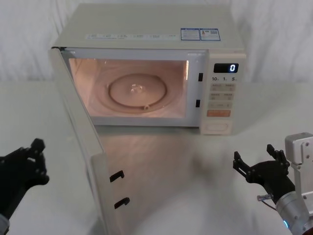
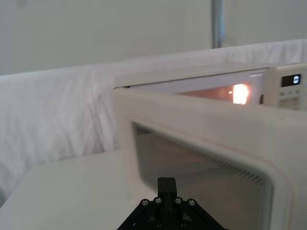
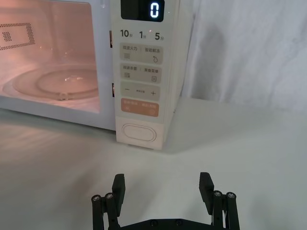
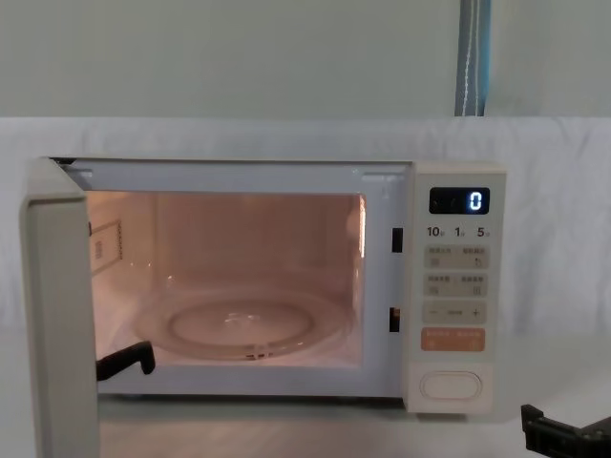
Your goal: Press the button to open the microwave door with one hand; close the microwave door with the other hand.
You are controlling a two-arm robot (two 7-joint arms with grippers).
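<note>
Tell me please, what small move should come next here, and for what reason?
Probably the left gripper should move toward the outer face of the microwave door and start pushing it shut. The door already stands wide open, the lit cavity and glass turntable are exposed, and the right gripper is open, back from the button, so the pressing step looks done.
</note>
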